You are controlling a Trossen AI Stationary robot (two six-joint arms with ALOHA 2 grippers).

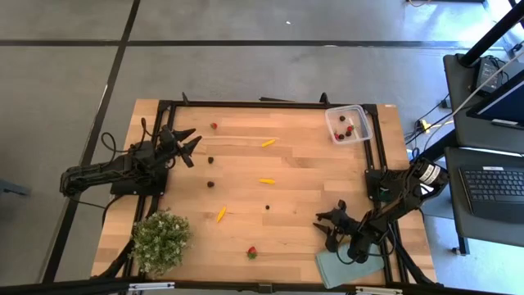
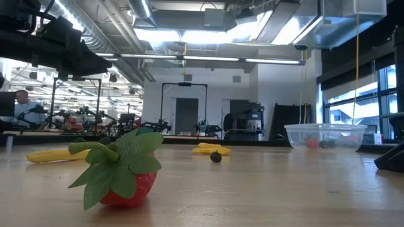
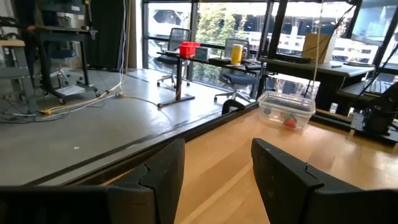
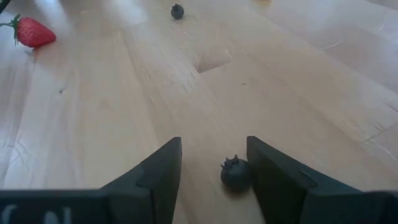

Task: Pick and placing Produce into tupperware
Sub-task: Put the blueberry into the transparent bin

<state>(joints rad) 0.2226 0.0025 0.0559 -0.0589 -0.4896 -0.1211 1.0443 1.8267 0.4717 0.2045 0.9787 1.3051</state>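
Note:
Produce lies scattered on the wooden table: dark berries, a strawberry near the far side and another near the front, and yellow slivers. The clear tupperware stands at the far right corner with red and dark pieces inside. My right gripper is low over the table at the front right, open, with a dark berry lying on the wood between its fingers. My left gripper waits open at the left. My right gripper's fingers stand on either side of the dark berry, which rests on the table close against one finger. Whether that finger touches the berry I cannot tell.
A bushy green plant stands at the front left corner. A flat grey-green rectangle lies at the front right, under my right arm. Black frame rails run along the table's far edge and sides.

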